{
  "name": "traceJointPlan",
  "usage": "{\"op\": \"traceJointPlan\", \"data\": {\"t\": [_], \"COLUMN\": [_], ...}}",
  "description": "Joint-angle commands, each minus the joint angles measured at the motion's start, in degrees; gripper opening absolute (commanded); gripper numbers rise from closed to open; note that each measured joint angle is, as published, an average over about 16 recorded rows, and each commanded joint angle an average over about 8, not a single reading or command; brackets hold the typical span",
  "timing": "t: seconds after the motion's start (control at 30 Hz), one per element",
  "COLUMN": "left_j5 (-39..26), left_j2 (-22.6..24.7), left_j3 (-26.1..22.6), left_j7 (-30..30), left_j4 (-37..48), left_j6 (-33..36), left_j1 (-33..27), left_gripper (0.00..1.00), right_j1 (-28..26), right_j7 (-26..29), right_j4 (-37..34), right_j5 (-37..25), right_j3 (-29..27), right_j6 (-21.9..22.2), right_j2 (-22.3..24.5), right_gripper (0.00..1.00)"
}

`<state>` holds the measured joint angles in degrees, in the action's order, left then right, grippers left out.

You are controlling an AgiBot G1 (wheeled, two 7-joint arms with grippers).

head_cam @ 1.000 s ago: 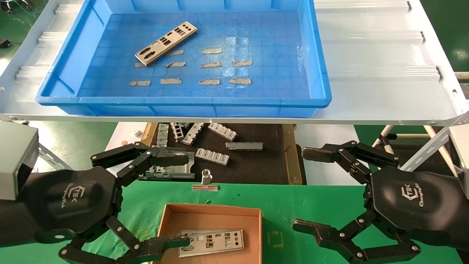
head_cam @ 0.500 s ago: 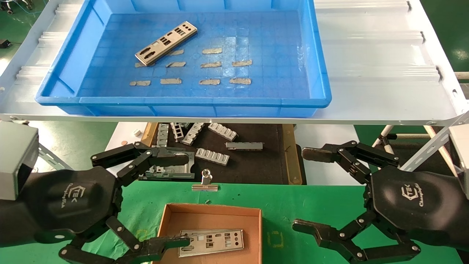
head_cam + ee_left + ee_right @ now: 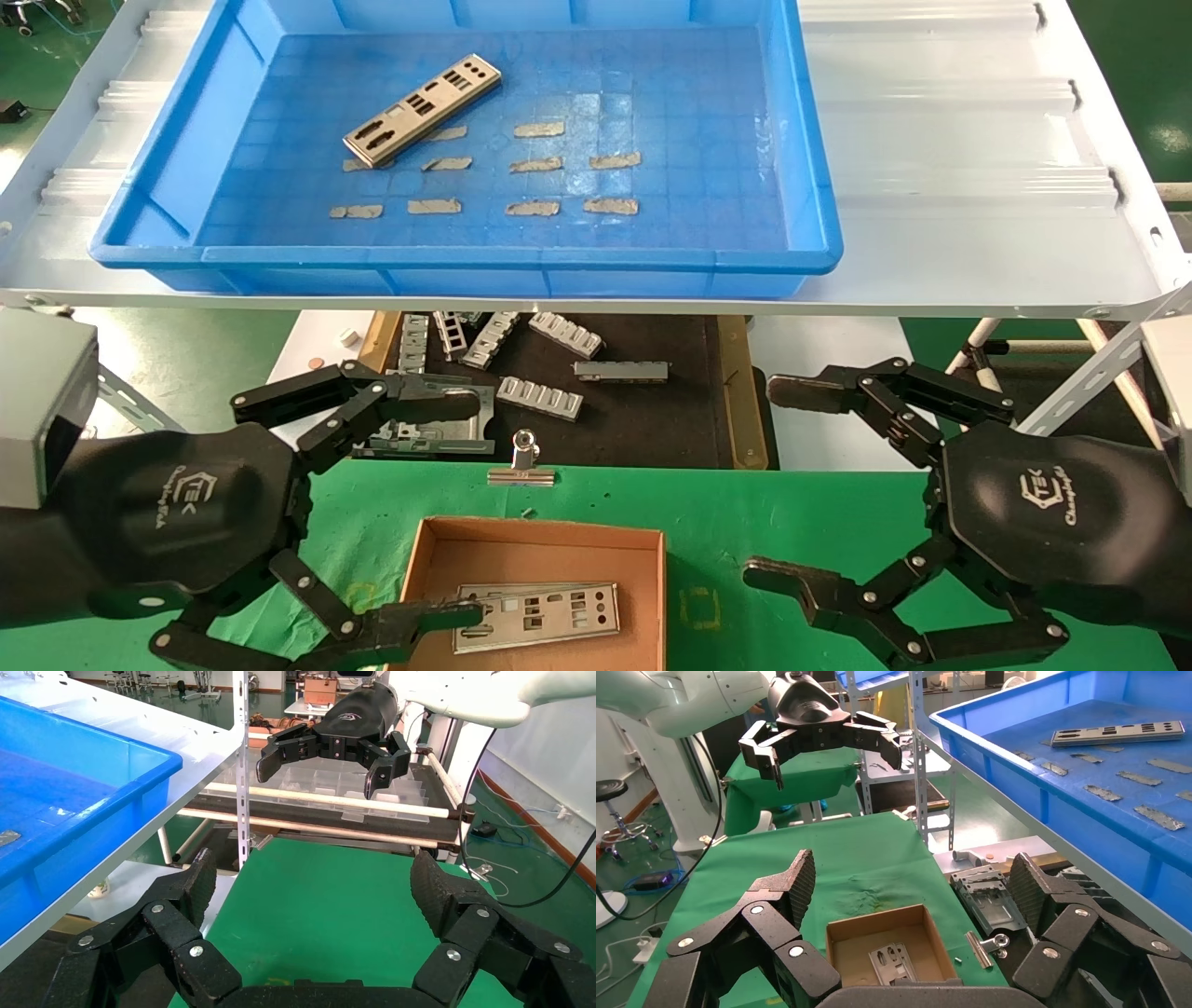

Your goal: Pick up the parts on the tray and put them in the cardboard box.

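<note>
- Nothing has changed across the last second: both arms and every part sit exactly where they were, so this reads as a pause between cycles.
- The left gripper (image 3: 466, 508) hangs at the left edge of the cardboard box (image 3: 438, 550), spread wide and holding nothing; its lower finger overlaps the box's near left corner in the head view.
- The right gripper (image 3: 768, 480) hangs to the right of the cardboard box, just as wide open and empty, clear of the box rim.
- Two parts lie overlapping inside the cardboard box, so a delivery is judged done.
- One more part (image 3: 422, 109) lies at an angle on the floor of the tray (image 3: 466, 257), on the raised surface (image 3: 959, 186) well beyond the cardboard box, toward the tray's left half.
- Since nothing moved, the remaining work is judged unchanged: a reach up and over the tray's near rim for that last part.
- The brackets (image 3: 540, 397) and binder clip (image 3: 523, 464) between tray and cardboard box are not part of the job.
</note>
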<state>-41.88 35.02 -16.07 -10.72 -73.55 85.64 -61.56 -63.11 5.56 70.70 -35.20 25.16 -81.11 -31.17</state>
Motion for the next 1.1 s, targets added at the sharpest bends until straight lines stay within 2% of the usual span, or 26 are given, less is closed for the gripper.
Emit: {"op": "traceJointPlan", "data": {"t": [0.03,1.1], "left_j5": [0.00,0.00], "left_j2": [0.00,0.00], "left_j3": [0.00,0.00], "left_j7": [0.00,0.00], "left_j4": [0.00,0.00], "left_j6": [0.00,0.00], "left_j1": [0.00,0.00], "left_gripper": [1.00,1.00], "right_j1": [0.00,0.00], "right_j7": [0.00,0.00], "right_j4": [0.00,0.00], "right_j5": [0.00,0.00], "right_j3": [0.00,0.00], "right_j6": [0.00,0.00], "right_j2": [0.00,0.00], "right_gripper": [1.00,1.00]}}
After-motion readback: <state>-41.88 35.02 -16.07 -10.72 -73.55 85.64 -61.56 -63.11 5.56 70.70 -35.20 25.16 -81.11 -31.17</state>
